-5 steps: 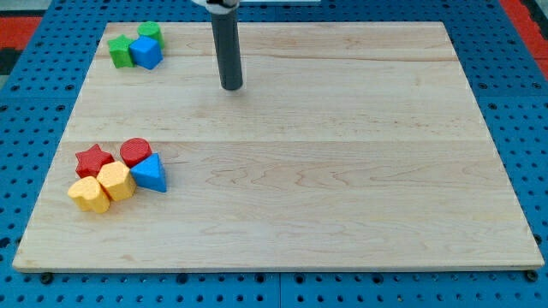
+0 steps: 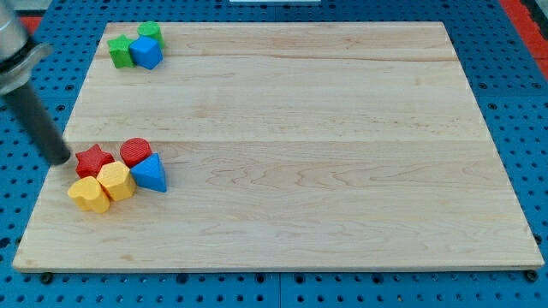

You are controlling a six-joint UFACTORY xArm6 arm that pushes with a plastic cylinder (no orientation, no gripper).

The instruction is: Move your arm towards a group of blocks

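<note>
My tip is at the board's left edge, just left of the red star block; I cannot tell if it touches it. That star sits in a tight group with a red round block, a blue triangular block, a yellow hexagonal block and another yellow block in the view's lower left. A second group sits at the view's top left: a green block, another green block and a blue block.
The wooden board lies on a blue pegboard table. The rod leans up toward the view's top left corner, over the pegboard.
My tip has swung from the board's upper middle down and left to the left edge beside the red star. No block has visibly moved.
</note>
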